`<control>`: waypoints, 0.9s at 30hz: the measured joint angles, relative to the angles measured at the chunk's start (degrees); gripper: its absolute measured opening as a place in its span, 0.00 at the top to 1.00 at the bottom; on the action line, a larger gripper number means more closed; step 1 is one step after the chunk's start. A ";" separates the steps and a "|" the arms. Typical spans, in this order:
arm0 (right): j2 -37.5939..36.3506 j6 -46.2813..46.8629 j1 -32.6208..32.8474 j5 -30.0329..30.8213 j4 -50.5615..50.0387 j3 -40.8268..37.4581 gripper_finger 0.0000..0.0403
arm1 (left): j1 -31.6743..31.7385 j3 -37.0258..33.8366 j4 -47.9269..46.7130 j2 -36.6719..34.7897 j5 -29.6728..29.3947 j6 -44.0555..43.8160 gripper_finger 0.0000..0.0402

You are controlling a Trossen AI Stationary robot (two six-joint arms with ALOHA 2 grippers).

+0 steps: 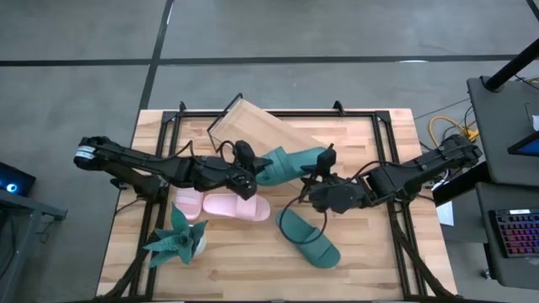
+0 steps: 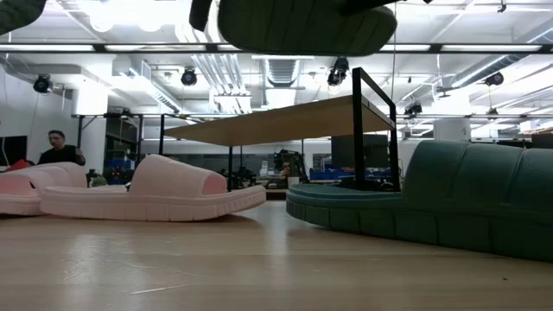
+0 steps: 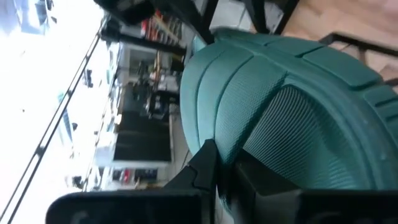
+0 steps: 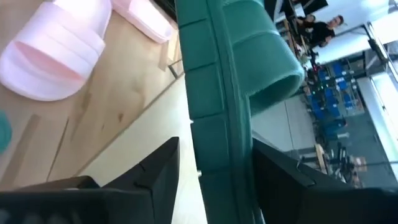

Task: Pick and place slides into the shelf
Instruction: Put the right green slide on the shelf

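Above the desk [image 1: 354,269], the left pincer [image 1: 249,174] pinches a raised green slide [image 1: 290,164] beside the shelf [image 1: 257,130]; the right pincer [image 1: 318,187] straddles its other end, fingers spread.

Your left gripper [image 1: 253,175] is clamped tight near table centre, arm reaching in from the left. Your right gripper [image 1: 318,187] sits opposite, fingers [image 4: 158,171] parted, arm stretched in from the right.

Chunky dark green foam slide sandal [image 3: 292,106] w/ ribbed wide strap filling most of view, left gripper [image 3: 227,171] dark fingers clamped on its strap edge, blurry shelving and room bkgd beyond
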 joint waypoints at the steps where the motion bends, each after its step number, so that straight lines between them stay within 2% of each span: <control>1: -0.08 0.56 0.01 0.92 -0.20 0.00 0.57 | 0.00 0.00 -0.01 0.00 -0.84 -0.03 0.99; 4: -0.15 3.35 0.08 8.05 -0.54 0.00 0.57 | 0.02 0.00 -0.25 -0.02 -2.92 -0.17 0.99; 9: -0.16 8.75 0.09 29.16 -0.71 0.00 0.58 | 0.16 0.02 -0.28 -0.21 -4.59 -0.31 1.00; 12: -0.20 10.03 0.07 37.60 -0.75 0.00 0.59 | 0.08 0.02 -0.15 -0.19 -4.73 -0.66 1.00; 14: -0.28 10.19 0.07 39.67 -0.73 0.05 0.60 | 0.07 0.02 0.29 0.18 -4.75 -0.68 1.00; 18: -0.33 11.33 0.07 40.04 -0.71 0.11 0.62 | 0.09 0.02 3.11 2.70 -5.99 -0.68 1.00; 23: -0.71 13.62 0.07 40.57 -0.73 0.13 0.64 | 0.07 0.02 9.03 8.04 -14.58 3.21 1.00; 27: -1.61 13.57 0.06 41.83 -0.71 0.13 0.65 | 0.12 0.02 12.89 12.06 -17.98 6.28 1.00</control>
